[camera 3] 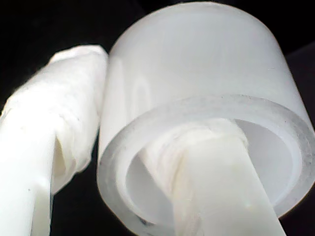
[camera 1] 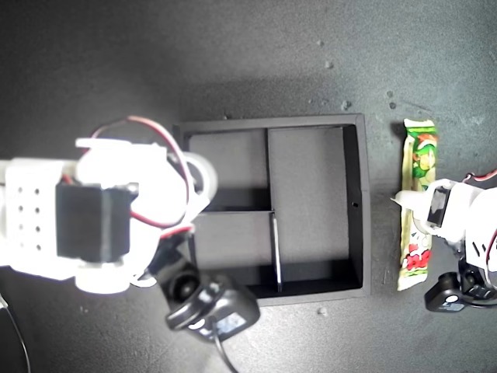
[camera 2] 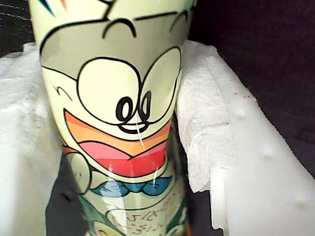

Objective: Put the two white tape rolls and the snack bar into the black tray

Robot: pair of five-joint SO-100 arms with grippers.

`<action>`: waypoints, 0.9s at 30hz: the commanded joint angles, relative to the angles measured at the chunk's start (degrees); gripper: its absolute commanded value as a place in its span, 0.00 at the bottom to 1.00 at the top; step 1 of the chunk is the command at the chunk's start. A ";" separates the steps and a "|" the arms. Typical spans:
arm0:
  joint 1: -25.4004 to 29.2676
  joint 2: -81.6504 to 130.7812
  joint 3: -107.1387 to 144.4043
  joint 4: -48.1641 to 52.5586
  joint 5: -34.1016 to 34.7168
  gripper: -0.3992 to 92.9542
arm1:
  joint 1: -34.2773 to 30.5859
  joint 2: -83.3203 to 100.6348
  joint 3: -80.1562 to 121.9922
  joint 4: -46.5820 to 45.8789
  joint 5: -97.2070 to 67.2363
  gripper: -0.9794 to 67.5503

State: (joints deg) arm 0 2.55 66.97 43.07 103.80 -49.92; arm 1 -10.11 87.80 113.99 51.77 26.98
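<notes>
The snack bar [camera 1: 418, 194] lies on the dark table at the exterior view's right, just outside the black tray [camera 1: 353, 202]. My first gripper [camera 1: 415, 214] straddles its middle. In the first wrist view both white padded fingers [camera 2: 206, 132] press the bar's [camera 2: 123, 113] sides. One white tape roll [camera 3: 197, 64] is held by my second gripper [camera 3: 123, 108], with one finger inside the hole and the other against the outer wall. In the exterior view that roll's white edge [camera 1: 206, 177] shows over the tray's wall at the exterior view's left, under the second arm. The other tape roll is hidden.
The second arm's white body and black motor [camera 1: 93, 221] cover the table at the exterior view's left. A black camera mount [camera 1: 210, 303] hangs near the tray's near corner there. The tray's compartments hold nothing visible. Small specks dot the table.
</notes>
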 commanded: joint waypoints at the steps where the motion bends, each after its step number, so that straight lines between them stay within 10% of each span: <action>1: -0.35 -3.08 -5.54 1.05 0.35 0.00 | -0.88 0.18 -0.62 0.62 0.62 0.15; 16: 2.55 -21.27 -21.27 1.23 -0.35 0.06 | -3.34 0.26 -36.04 36.83 -7.73 0.12; 27: 1.41 -20.74 -22.06 1.23 0.70 0.15 | -2.29 -4.83 -55.20 32.08 -14.41 0.12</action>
State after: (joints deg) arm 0 4.57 44.91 23.82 103.97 -49.83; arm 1 -13.27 85.08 64.69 85.43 15.38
